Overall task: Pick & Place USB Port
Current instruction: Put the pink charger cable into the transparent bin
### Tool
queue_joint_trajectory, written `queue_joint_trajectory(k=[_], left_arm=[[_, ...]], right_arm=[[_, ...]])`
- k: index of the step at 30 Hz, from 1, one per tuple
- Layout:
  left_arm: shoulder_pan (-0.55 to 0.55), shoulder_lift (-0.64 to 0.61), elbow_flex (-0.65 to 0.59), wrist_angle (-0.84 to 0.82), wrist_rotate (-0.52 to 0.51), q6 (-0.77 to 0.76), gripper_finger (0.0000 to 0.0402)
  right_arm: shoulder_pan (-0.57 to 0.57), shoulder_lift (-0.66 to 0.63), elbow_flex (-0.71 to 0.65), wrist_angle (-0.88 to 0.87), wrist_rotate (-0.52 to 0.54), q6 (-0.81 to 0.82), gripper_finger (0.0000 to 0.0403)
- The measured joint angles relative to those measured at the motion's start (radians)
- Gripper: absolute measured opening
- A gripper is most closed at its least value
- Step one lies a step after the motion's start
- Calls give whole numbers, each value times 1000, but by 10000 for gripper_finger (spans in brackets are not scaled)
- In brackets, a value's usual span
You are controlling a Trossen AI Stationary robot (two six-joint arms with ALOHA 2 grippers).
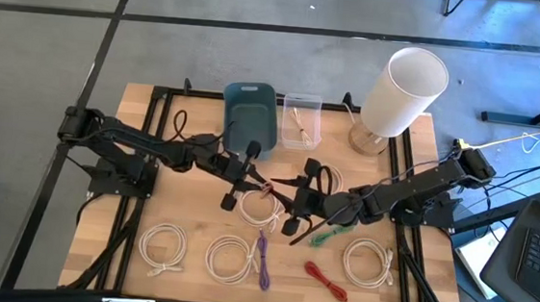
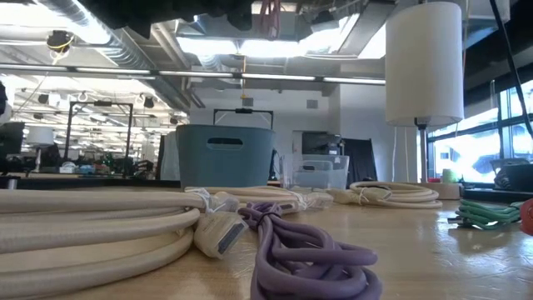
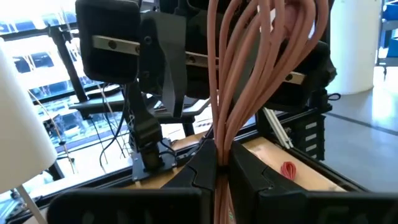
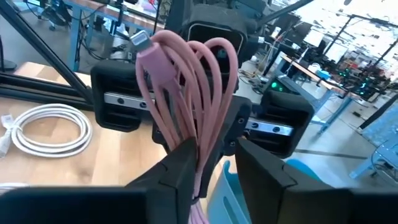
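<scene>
Both my grippers are at the pink cable [image 3: 249, 68] mid-air between them — left gripper [image 3: 217, 171] tight on it, right gripper [image 4: 214, 158] still closing on the bundle. Risk: one lets go late, loops snag on fingers, cable drops short of the bin [image 1: 251, 116] just behind my left.

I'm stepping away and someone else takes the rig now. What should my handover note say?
Left gripper: shut on the pink cable bundle, lifted above mid-table.
Right gripper: still closing around the pink cable bundle, facing the left one.
Blue bin and clear box stand at the table's far edge.
Done: pink cable picked up.
Left: drop it off; white coils, purple, green and red cables are on the table.
</scene>
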Motion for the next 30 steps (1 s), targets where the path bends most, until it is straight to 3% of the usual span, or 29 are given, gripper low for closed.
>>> queue_joint_trajectory(k=[5,9,14,19,23,27,30], left_arm=[[1,0,0,3,19,-4,17],[1,0,1,1,17,-5,26],[-6,0,1,-11,-14,-3,67],[-32,-3,4,-27,-138,7,134],[-66,-59,3,-155,-293,65,184],[-111,-160,3,-287,-485,63,215],[-153,-224,3,-437,-526,1,222]], right_arm=[[1,1,0,1,-20,-1,23],[1,2,0,-2,-4,-1,9],[1,-2,0,-30,48,-17,5],[6,-22,0,-69,137,-30,3],[47,-64,0,-216,315,22,2],[90,-127,0,-450,399,239,1],[84,-176,0,-645,383,478,1]])
